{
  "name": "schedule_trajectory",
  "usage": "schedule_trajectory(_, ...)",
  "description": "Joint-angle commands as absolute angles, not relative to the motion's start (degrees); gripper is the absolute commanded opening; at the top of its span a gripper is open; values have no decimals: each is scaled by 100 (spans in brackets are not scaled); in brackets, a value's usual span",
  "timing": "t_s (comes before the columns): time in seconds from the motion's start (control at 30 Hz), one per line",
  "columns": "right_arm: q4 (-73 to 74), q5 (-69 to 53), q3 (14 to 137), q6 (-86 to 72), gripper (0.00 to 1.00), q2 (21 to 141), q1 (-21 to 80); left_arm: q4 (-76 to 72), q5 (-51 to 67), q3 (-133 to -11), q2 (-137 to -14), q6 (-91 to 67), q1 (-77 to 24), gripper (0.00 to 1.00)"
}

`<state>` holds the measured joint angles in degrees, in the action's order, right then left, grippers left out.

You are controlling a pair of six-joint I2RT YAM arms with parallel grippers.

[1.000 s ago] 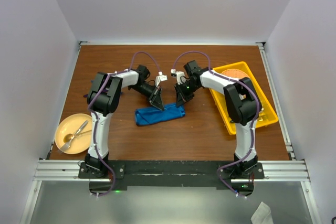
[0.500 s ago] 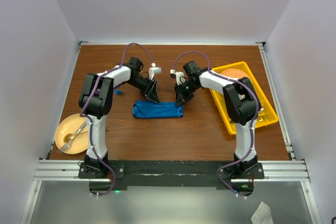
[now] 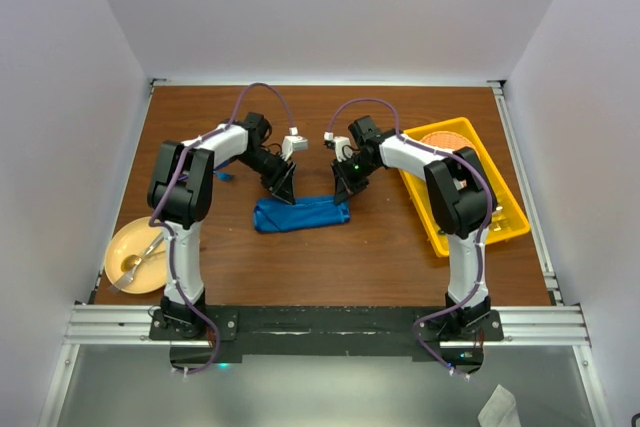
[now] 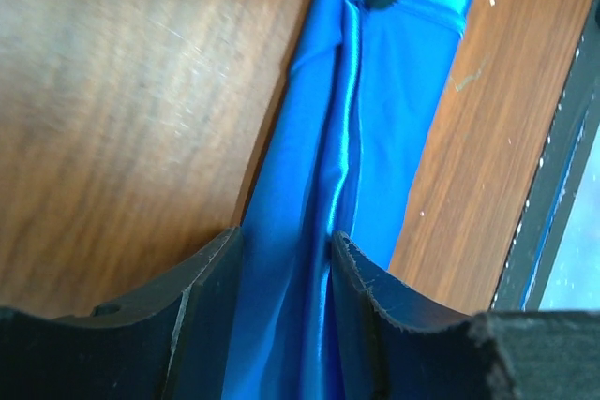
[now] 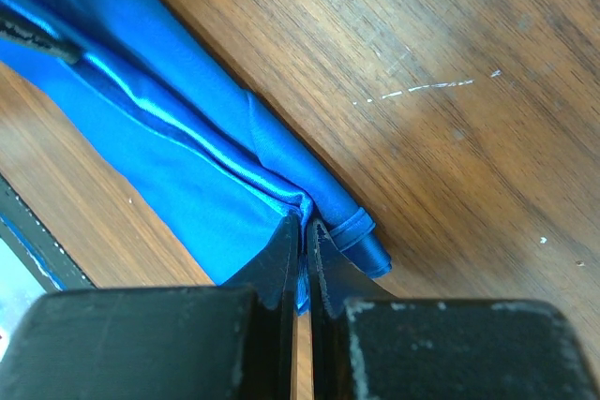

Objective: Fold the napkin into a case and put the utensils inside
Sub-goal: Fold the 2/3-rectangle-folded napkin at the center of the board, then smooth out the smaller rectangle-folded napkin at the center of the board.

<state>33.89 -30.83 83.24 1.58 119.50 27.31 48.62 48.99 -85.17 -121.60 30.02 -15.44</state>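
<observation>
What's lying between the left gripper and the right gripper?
The bright blue shiny cloth napkin, folded into a strip, fills that stretch in the top view: the left gripper straddles its left part, the right gripper pinches its right end.

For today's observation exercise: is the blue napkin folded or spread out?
Folded: the napkin lies as a narrow strip with layered lengthwise creases.

1. Napkin (image 4: 375, 91): bright blue cloth, smooth, satin sheen along the folds.
2. Table (image 5: 450, 63): brown wood, matt, grained, finely scratched.
3. Left gripper fingers (image 4: 206, 297): black plastic, matt, rough-edged.
4. Tray (image 3: 512, 212) at 3 o'clock: yellow plastic, smooth.
</observation>
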Motion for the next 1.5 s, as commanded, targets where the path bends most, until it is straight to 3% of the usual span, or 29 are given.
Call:
schedule_trajectory(0.0, 3226, -2426, 8306, 457, 0, 12261, 2716, 5353, 5133, -8710, -11865, 3463, -1591, 47)
schedule_trajectory(0.33, 3252, -2452, 8315, 606, 0, 12252, 2725, 4658, 5264, -8841, -11470, 2567, -1582, 47)
schedule_trajectory(0.5, 3243, -2443, 8323, 606, 0, 12234, 2716, 5185, 5370, -8938, -11601, 2917, -1749, 47)
schedule_trajectory(1.23, 3199, -2435, 8235, 773, 0, 12155, 2716, 4667, 4201, -8130, -11496, 2707, -2285, 44)
schedule_trajectory(1.47, 3182, -2435, 8218, 844, 0, 12155, 2725, 4737, 4614, -8393, -11320, 2654, -2232, 17)
